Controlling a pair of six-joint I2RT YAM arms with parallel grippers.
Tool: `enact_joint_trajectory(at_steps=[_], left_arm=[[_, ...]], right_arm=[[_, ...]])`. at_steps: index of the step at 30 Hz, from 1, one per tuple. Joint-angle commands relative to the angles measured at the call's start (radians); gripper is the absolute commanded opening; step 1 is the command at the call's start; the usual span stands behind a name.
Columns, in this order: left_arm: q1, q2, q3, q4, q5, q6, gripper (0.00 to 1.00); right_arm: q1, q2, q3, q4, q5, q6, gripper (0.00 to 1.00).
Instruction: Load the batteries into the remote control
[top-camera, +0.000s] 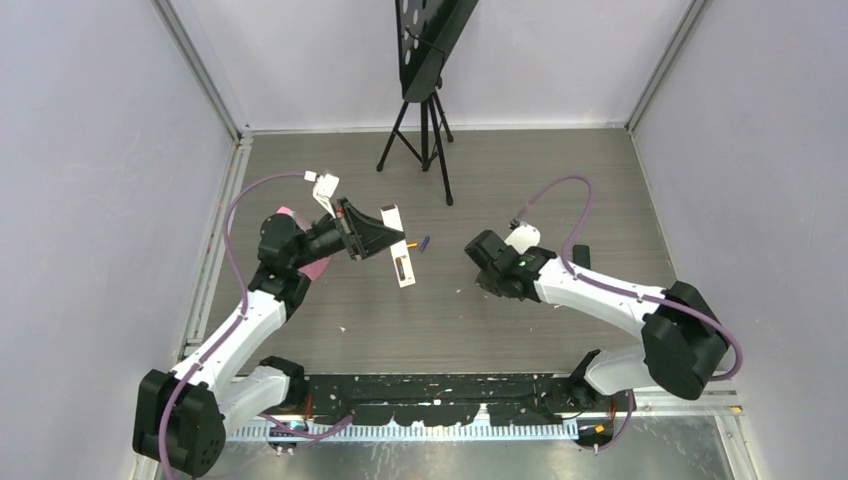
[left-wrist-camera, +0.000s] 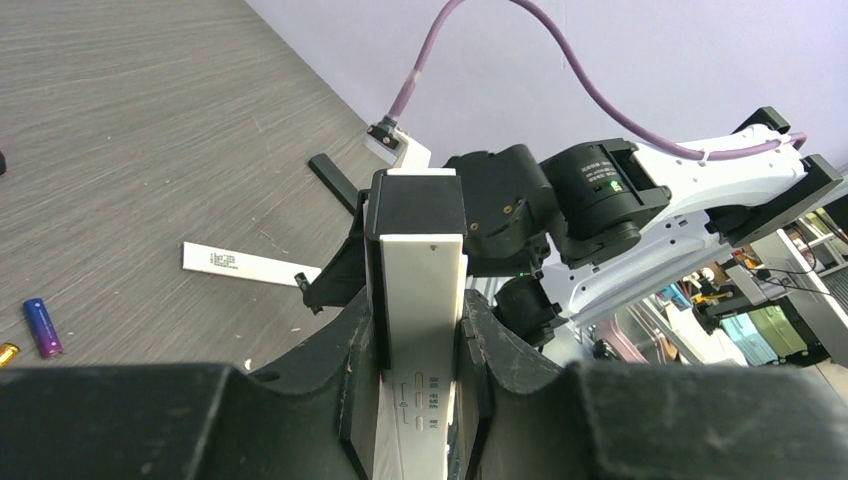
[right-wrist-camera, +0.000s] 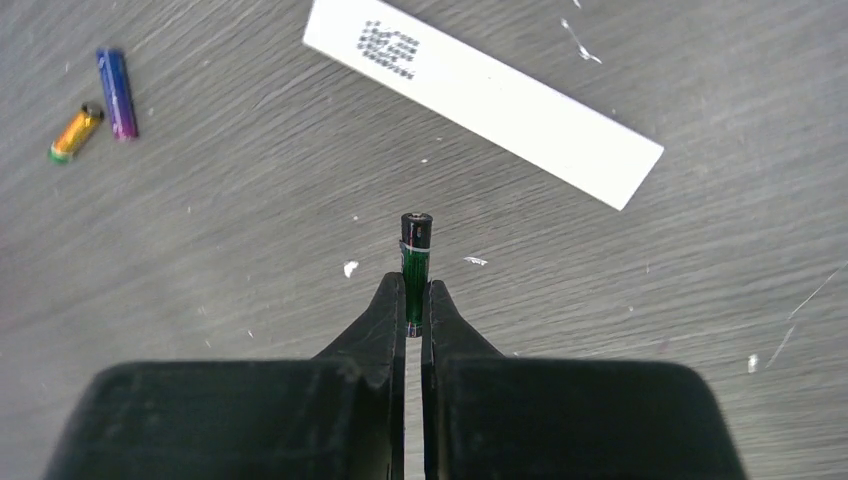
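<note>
1. Beneath both grippers spreads the grey wood-grain desk (top-camera: 500, 330), flecked with small white crumbs.
2. Far beyond the left gripper (left-wrist-camera: 420, 335), at the back of the desk, stands a black tripod (top-camera: 428, 135).
3. Between the left gripper's fingers sits the remote control (left-wrist-camera: 417, 290), white with a black section at its far end. The jaws are closed partway and press on its two long sides. It lies crosswise at the fingertips, its ends toward the back and front of the desk.
4. Ahead of the right gripper (right-wrist-camera: 415, 295) and a little to its right, a white strip (right-wrist-camera: 480, 95) with a block of small print lies flat on the desk. Seen from the left gripper, it lies ahead and to the left.
5. Pinched in the right gripper, whose jaws are all but closed, is the dark battery (right-wrist-camera: 416, 245). It lies in line with the fingers, and its capped end pokes out beyond the tips, short of the strip.
6. Ahead and well to the left of the right gripper, the purple battery (right-wrist-camera: 117, 92) and the orange-yellow battery (right-wrist-camera: 76, 132) lie on the desk just beside each other.
</note>
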Motion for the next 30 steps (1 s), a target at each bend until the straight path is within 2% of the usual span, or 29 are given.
enact_joint_trajectory(at_steps=[1,7,11,18,20,23,27,30], left_arm=[[0.004,-0.020,0.001,0.021,-0.018,0.011,0.00],[0.004,-0.025,0.014,0.000,-0.010,0.020,0.00],[0.004,-0.037,0.029,-0.041,-0.010,0.041,0.00],[0.004,-0.054,0.021,-0.059,-0.021,0.051,0.00],[0.004,-0.055,0.025,-0.071,-0.023,0.056,0.00],[0.004,-0.056,0.037,-0.100,-0.030,0.066,0.00],[0.008,-0.059,0.061,-0.164,-0.063,0.090,0.00],[0.021,-0.075,0.088,-0.274,-0.136,0.120,0.00]], right_arm=[[0.009,0.043,0.017,-0.050,0.104,0.329,0.01],[0.009,0.116,-0.003,-0.034,0.034,0.537,0.01],[0.009,0.165,0.010,-0.045,-0.011,0.612,0.01],[0.008,0.178,0.024,-0.033,-0.034,0.594,0.26],[0.008,0.146,0.024,-0.020,-0.006,0.548,0.34],[0.008,0.067,0.025,-0.005,0.059,0.448,0.42],[0.005,-0.073,0.007,0.124,0.121,0.118,0.43],[0.005,-0.185,-0.044,0.288,0.081,-0.302,0.43]])
